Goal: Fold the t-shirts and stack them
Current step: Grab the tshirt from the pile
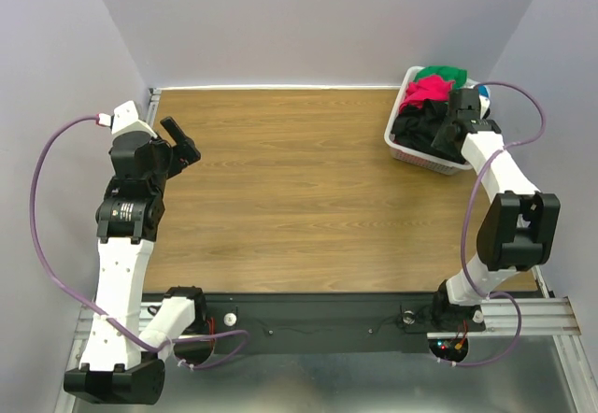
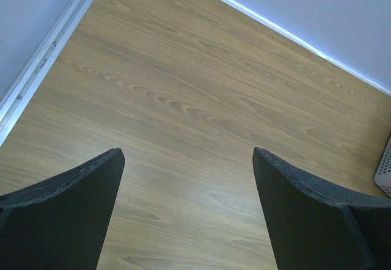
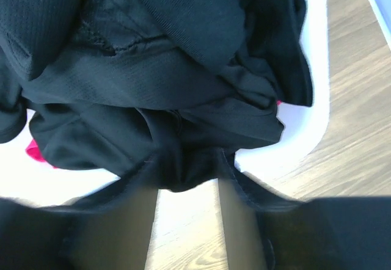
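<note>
Right now it's the fetch step: right gripper (image 3: pixel 186 181) sits at the black t-shirt (image 3: pixel 153 68) heaped in the basket (image 3: pixel 311 117), fabric over its tips — pinching or not, can't tell. Left gripper (image 2: pixel 188 154) hovers, jaws spread. Next — lift it clear onto the table (image 1: pixel 299 189).

White arms (image 1: pixel 117 273), black joints (image 1: pixel 131 212), purple cables (image 1: pixel 35 203).

You can move freely over the brown wooden table (image 1: pixel 299 189) — wide open. The white slatted plastic basket (image 1: pixel 416 157) blocks the far right corner — soft black, red and green t-shirts (image 1: pixel 420 131) heaped above its rim.
</note>
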`<state>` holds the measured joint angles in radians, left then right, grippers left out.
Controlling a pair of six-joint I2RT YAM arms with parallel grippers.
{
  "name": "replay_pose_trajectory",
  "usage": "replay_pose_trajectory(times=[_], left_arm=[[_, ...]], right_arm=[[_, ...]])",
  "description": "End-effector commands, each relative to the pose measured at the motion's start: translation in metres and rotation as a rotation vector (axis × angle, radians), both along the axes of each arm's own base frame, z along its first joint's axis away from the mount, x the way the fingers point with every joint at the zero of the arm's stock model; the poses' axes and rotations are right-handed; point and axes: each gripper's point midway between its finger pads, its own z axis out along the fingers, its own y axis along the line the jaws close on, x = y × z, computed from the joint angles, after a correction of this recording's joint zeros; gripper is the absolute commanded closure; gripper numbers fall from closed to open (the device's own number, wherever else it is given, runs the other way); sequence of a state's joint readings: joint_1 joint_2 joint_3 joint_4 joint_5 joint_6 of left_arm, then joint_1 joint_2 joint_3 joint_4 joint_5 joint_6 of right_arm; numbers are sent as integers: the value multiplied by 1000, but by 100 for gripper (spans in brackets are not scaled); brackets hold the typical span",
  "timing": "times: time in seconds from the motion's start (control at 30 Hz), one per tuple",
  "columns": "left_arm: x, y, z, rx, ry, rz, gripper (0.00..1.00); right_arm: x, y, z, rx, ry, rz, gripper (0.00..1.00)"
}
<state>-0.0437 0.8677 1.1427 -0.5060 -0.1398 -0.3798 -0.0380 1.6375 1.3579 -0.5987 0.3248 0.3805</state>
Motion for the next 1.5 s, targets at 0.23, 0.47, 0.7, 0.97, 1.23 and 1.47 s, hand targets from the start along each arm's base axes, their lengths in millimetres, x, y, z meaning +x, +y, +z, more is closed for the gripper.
replay_pose_trajectory(times=[0.23, 0.47, 0.7, 0.97, 1.23, 1.47], left_arm=[[0, -5, 11, -24, -59, -18, 1], [1, -7, 8, -30, -53, -32, 1], [0, -8, 8, -29, -43, -36, 1], [-2, -5, 12, -19, -51, -23, 1], [-3, -3, 12, -15, -46, -11, 1], [0, -6, 12, -28, -56, -25, 1]], right_arm=[[23, -6, 130, -58, -314, 16, 93], [22, 0, 197, -70, -457, 72, 100], [9, 2, 110, -29, -271, 55, 76], [7, 3, 44, 0, -122, 30, 30], [8, -10, 38, -37, -110, -54, 100], [13, -4, 99, -33, -254, -4, 100]])
